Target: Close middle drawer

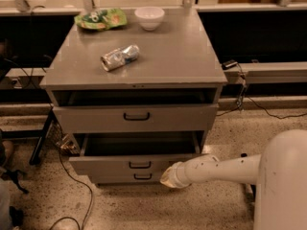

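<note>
We see the middle drawer (110,165) standing partly out below the desk's front edge, its dark inside showing behind the low front. Our gripper (169,177) sits under the front right corner of the desk (187,56), at the right end of that drawer's front; whether it is wide or narrow we cannot tell. A crushed can (120,57) lies towards the left edge, and a white bowl (149,17) and a green bag (100,19) sit by the back edge.
</note>
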Motion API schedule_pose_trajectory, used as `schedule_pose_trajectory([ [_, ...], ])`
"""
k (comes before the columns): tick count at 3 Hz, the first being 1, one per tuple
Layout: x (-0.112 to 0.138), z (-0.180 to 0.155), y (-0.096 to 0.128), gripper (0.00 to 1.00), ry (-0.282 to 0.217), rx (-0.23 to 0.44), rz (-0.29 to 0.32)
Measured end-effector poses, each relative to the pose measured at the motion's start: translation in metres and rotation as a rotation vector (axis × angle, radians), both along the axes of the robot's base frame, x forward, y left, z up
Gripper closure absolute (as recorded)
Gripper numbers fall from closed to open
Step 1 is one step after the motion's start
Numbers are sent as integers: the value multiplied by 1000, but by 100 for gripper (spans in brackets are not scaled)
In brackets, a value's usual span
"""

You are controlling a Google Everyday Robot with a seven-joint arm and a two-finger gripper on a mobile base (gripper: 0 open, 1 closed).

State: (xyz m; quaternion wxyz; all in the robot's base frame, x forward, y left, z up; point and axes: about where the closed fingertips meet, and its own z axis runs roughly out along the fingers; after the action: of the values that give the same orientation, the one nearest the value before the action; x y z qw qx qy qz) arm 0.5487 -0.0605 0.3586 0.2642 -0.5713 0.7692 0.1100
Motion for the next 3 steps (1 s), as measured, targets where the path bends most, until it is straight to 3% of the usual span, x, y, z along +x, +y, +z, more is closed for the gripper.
schedule_pose_trajectory([
  [2,68,4,33,100,-129,45,66],
  [3,67,4,33,100,-129,45,66],
])
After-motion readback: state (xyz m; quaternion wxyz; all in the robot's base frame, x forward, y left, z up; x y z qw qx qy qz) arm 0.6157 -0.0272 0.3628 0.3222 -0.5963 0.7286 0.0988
